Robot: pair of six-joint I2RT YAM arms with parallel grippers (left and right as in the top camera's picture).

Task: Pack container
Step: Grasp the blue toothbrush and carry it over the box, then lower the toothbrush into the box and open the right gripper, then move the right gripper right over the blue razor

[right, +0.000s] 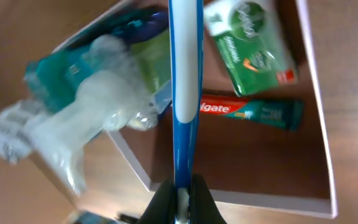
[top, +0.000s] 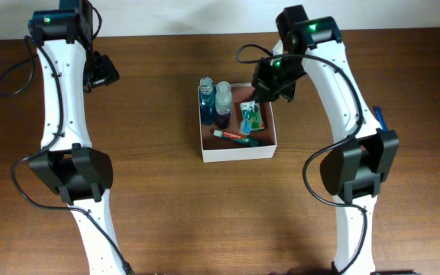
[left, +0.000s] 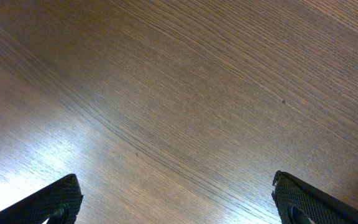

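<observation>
The container (top: 239,150), a shallow white-walled box with a reddish-brown inside, sits mid-table. In it stand two bottles (top: 215,101), beside a green packet (top: 253,114) and a red and green toothpaste tube (top: 235,136). My right gripper (right: 182,193) hovers over the box's far right part, shut on a blue and white toothbrush (right: 185,74) that points down into the container (right: 260,200). The packet (right: 250,46) and tube (right: 247,109) lie to the brush's right, the blurred bottles (right: 98,112) to its left. My left gripper (left: 176,205) is open over bare wood, far left of the box.
A blue object (top: 380,116) lies on the table at the right, partly behind the right arm. The left arm (top: 59,92) stands over the far left of the brown wooden table (top: 159,198).
</observation>
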